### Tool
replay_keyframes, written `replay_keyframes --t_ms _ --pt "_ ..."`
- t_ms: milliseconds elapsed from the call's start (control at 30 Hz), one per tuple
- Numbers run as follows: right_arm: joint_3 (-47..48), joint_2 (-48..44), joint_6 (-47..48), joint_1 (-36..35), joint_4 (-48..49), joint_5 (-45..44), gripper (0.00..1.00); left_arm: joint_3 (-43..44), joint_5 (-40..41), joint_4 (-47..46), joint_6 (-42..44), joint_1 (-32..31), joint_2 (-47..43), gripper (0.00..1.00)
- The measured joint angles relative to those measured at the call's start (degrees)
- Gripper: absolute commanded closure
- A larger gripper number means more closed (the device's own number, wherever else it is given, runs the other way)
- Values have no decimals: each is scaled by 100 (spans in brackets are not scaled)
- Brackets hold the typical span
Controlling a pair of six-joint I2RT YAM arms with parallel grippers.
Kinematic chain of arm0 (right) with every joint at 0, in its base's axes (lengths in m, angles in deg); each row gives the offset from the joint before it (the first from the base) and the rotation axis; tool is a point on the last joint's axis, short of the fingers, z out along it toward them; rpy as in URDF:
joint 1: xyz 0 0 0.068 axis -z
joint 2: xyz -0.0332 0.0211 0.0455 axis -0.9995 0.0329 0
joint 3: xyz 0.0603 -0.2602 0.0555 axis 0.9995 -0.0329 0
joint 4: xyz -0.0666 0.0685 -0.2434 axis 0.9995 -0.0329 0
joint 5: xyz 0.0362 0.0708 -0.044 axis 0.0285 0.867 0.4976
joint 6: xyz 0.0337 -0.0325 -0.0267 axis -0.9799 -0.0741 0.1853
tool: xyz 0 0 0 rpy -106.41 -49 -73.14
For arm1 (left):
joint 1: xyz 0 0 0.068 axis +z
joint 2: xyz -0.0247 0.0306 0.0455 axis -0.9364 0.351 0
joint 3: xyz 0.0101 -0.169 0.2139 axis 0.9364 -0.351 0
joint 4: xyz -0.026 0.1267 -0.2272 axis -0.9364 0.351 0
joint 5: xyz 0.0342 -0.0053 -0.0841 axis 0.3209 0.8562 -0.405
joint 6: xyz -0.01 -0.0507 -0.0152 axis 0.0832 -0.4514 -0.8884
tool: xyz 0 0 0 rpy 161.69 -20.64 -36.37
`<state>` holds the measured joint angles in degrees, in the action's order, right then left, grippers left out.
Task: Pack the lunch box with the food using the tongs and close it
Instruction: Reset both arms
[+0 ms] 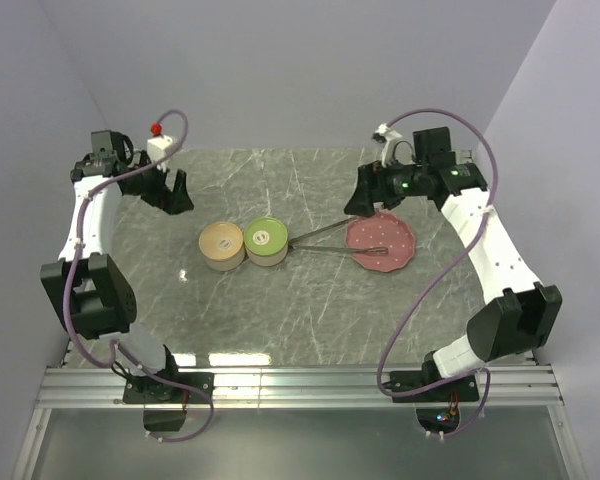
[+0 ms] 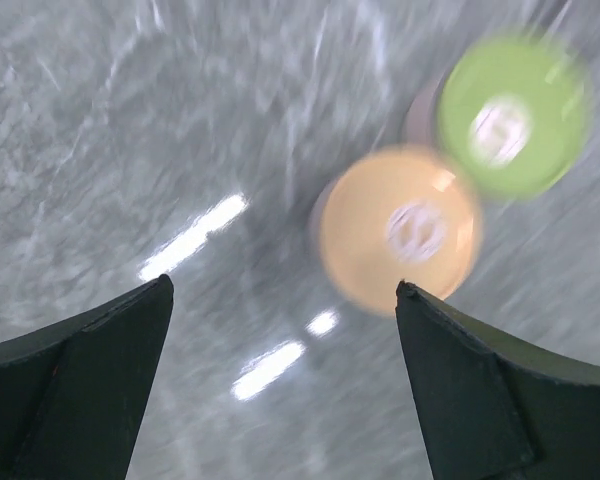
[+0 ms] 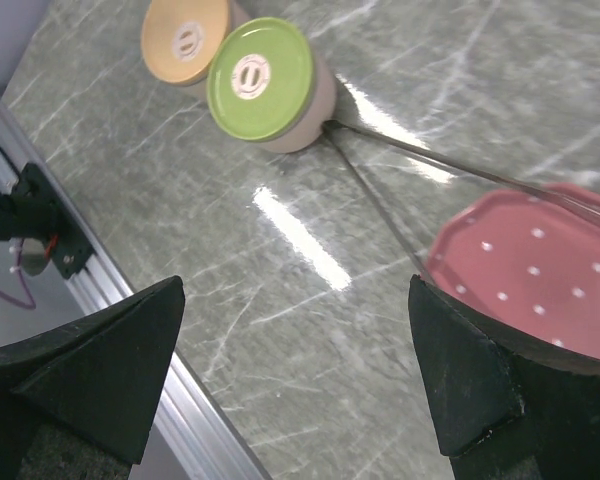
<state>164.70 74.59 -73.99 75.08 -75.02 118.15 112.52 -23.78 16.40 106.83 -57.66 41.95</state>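
Lids sit on both tubs, tan and green, touching at mid-bench, tongs lie across the food-free pink plate, and both hands, left and right, hover wide and empty, which looks packed and closed.

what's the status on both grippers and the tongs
Left gripper open, empty, off to the left. Right gripper open, above pink plate. Tongs untouched, tips on plate, hinge end at green-lidded container. Nothing blocking.

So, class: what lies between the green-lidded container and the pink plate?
The tongs span that gap, handle end at the green-lidded container, tips over the pink plate; clearest in the top view.
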Motion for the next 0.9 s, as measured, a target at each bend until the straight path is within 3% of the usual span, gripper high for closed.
replay_keyframes --t_ms 133,267,500,733,900 --pt "-190 -317 15 367 4 4 0 173 -323 -507 -1628 -66 -345 1" --pt "-605 -597 11 625 -9 -63 0 114 -155 -1029 -2608 -501 -691 1" --pt "-1366 -654 11 839 -4 -256 0 -710 686 -1547 -3294 -1878 -973 1" --pt "-1864 -811 7 885 76 -413 0 -1484 1344 -1875 -3783 -1906 -1132 1" --pt "-1943 -1014 4 885 162 -450 0 -1565 1663 -2004 -3919 -1998 -1392 0"
